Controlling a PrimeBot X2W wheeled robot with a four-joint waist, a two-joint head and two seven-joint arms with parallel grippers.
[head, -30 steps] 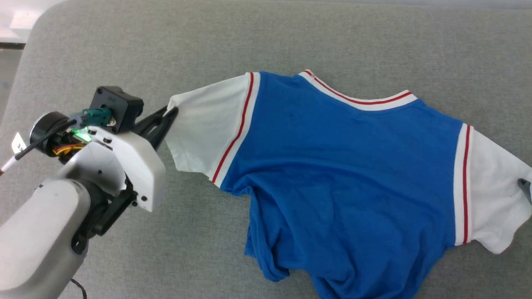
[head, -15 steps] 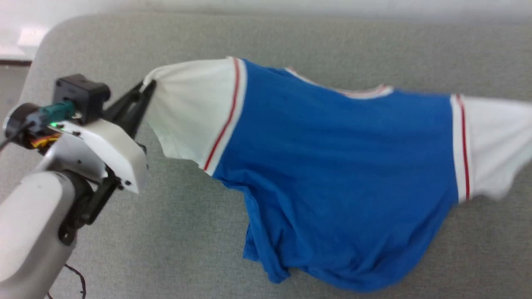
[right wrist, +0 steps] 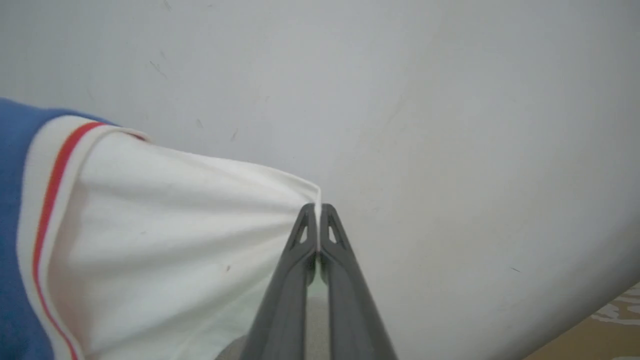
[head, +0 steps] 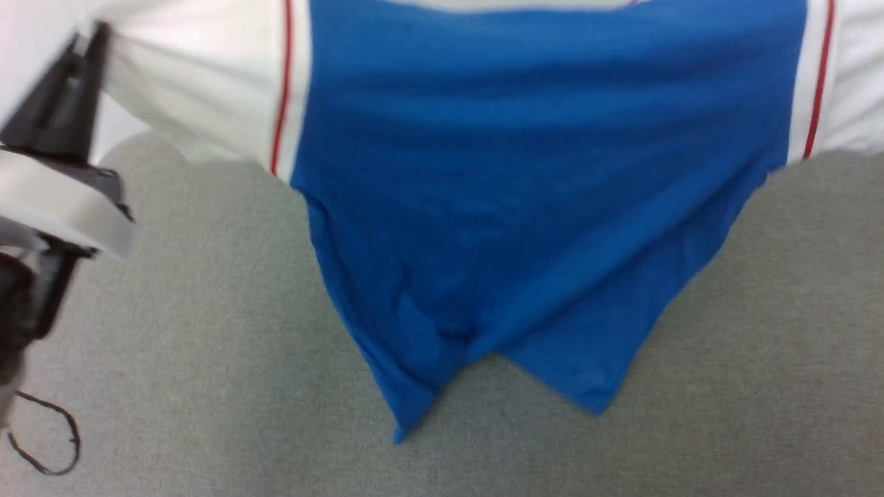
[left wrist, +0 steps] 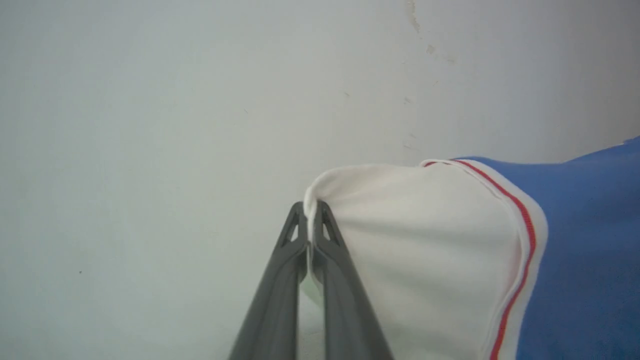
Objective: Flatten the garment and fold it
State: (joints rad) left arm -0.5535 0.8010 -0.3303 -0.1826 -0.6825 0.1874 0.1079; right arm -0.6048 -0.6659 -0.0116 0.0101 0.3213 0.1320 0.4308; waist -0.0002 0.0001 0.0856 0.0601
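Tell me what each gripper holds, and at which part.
Both hold the garment: the left gripper pinches one white sleeve's edge, the right gripper the other's.

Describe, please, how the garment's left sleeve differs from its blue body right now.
The left sleeve is white, the body blue. The sleeve is pinched in the left gripper and stretched sideways; the body hangs loose, bunching to points. Both share the red-striped seam.

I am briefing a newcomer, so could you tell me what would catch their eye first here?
The bright blue garment hangs spread across the top of the head view, its lower edge sagging in two points over the grey surface. In the wrist views, the left gripper and the right gripper are each shut on the edge of one of its white sleeves.
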